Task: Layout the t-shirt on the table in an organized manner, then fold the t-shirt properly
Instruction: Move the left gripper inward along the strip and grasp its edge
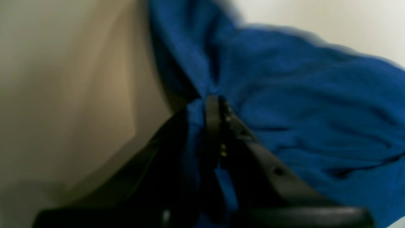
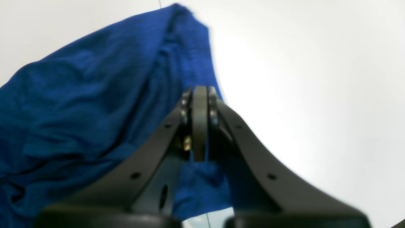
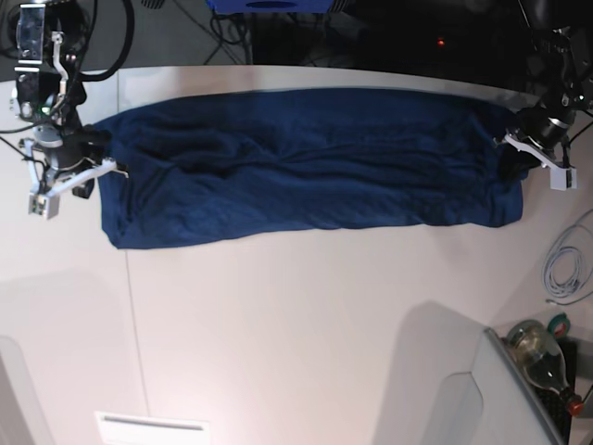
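The dark blue t-shirt (image 3: 306, 162) lies stretched in a long wrinkled band across the far part of the white table (image 3: 306, 324). At the band's right end in the base view, my left gripper (image 3: 511, 158) is shut on the t-shirt. In the left wrist view, blue cloth (image 1: 316, 110) is pinched between the black jaws of this gripper (image 1: 216, 98). My right gripper (image 3: 104, 153) holds the band's left end. Its jaws (image 2: 200, 90) are pressed together with t-shirt cloth (image 2: 79, 104) bunched at and below them.
A coiled white cable (image 3: 561, 269) lies off the table's right side, with a bottle (image 3: 537, 352) beyond the near right corner. Grey panels (image 3: 454, 389) sit at the near corners. A thin dark seam (image 3: 134, 315) runs down the left of the tabletop.
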`<state>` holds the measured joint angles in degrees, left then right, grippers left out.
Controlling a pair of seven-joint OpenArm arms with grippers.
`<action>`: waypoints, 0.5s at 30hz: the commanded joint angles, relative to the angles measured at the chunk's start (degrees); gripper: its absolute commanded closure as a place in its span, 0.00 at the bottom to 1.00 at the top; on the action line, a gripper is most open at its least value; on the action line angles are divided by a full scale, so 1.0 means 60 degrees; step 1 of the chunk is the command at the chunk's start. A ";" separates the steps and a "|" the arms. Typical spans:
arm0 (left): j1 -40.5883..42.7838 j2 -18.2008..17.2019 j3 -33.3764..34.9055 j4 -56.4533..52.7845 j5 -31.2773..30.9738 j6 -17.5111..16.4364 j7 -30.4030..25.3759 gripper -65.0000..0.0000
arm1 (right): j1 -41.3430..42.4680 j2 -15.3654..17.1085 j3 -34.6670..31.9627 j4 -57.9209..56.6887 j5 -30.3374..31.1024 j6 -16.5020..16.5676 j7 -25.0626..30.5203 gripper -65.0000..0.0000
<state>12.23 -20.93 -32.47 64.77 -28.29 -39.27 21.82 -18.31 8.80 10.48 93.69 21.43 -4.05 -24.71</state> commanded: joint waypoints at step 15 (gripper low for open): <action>0.1676 0.1503 0.1580 0.4523 0.2174 0.0867 -0.0128 1.00 | 0.0084 0.0094 0.0033 0.0187 0.0025 0.0009 0.0199 0.99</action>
<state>22.24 -11.09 -22.74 90.87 -14.13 -33.78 22.09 -18.13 8.82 10.48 93.73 21.43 -4.05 -24.67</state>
